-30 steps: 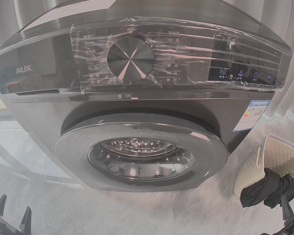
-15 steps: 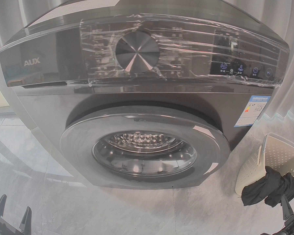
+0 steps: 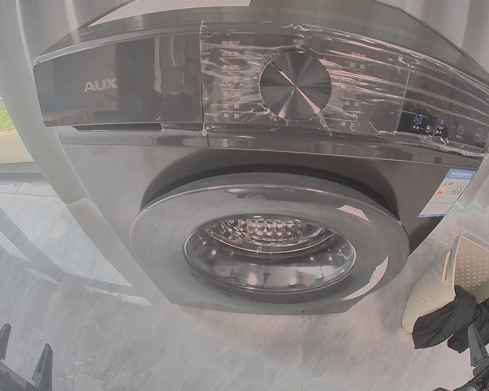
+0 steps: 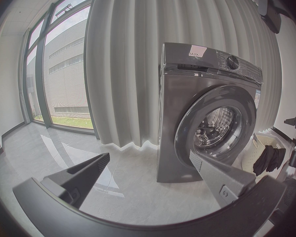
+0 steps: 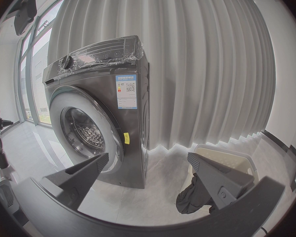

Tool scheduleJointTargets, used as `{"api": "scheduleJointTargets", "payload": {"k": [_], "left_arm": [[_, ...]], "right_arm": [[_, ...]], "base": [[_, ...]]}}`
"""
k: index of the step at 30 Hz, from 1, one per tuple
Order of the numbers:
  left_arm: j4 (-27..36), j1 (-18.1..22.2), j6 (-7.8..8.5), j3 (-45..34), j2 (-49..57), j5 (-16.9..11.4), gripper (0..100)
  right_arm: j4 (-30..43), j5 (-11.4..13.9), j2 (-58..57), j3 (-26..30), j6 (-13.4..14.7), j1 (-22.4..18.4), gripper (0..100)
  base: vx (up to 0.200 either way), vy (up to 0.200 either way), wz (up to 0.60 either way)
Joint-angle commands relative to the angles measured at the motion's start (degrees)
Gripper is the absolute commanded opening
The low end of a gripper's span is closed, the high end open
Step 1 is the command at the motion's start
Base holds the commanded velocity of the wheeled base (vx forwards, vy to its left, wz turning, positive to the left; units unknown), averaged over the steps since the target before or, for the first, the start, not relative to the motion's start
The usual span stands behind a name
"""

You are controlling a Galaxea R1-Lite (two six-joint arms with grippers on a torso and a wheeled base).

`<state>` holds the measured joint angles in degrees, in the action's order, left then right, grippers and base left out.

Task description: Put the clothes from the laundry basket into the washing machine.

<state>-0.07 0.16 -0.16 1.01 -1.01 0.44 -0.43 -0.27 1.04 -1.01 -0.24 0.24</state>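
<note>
A grey front-loading washing machine [image 3: 266,153] stands before me, its round glass door [image 3: 269,245] closed. The same machine [image 4: 204,109] stands ahead in the left wrist view, and in the right wrist view the washing machine [image 5: 98,116] stands to one side. To its right on the floor is a cream perforated laundry basket [image 3: 434,289] with a black garment [image 3: 451,321] draped over its rim. My left gripper [image 4: 148,162] is open and empty, low at the left, well short of the machine. My right gripper [image 5: 148,163] is open and empty, close to the basket [image 5: 227,158] and the black garment [image 5: 192,198].
Pale pleated curtains [image 4: 128,66] hang behind the machine. Tall windows [image 4: 59,66] lie to the left. Glossy grey floor tiles [image 3: 174,348] stretch in front of the machine.
The whole head view has shifted: the machine and basket sit farther right in the picture, so the camera has turned left. Both grippers have shifted a little too.
</note>
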Motion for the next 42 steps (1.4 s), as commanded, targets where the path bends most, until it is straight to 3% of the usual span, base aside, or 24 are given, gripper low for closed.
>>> {"api": "scheduleJointTargets", "payload": {"k": [1,20,26,38,42], "left_arm": [[-0.01,0.02,-0.02,-1.01,0.75,0.00,100],[-0.01,0.02,-0.02,-1.01,0.75,0.00,100],[-0.01,0.02,-0.11,-1.01,0.75,0.18,100],[-0.01,0.02,-0.28,-1.01,0.75,0.18,100],[-0.01,0.02,-0.46,-1.01,0.75,0.35,100]], "right_arm": [[-0.10,0.00,0.02,1.01,-0.02,0.11,100],[-0.01,0.09,-0.07,1.01,-0.02,0.11,100],[-0.01,0.09,-0.07,1.01,-0.02,0.11,100],[-0.01,0.00,0.02,1.01,-0.02,0.11,100],[-0.01,0.09,0.02,1.01,-0.02,0.11,100]], "base": [[0.000,0.000,0.00],[0.000,0.000,0.00],[-0.200,0.000,0.00],[0.000,0.000,0.00],[-0.200,0.000,0.00]]}}
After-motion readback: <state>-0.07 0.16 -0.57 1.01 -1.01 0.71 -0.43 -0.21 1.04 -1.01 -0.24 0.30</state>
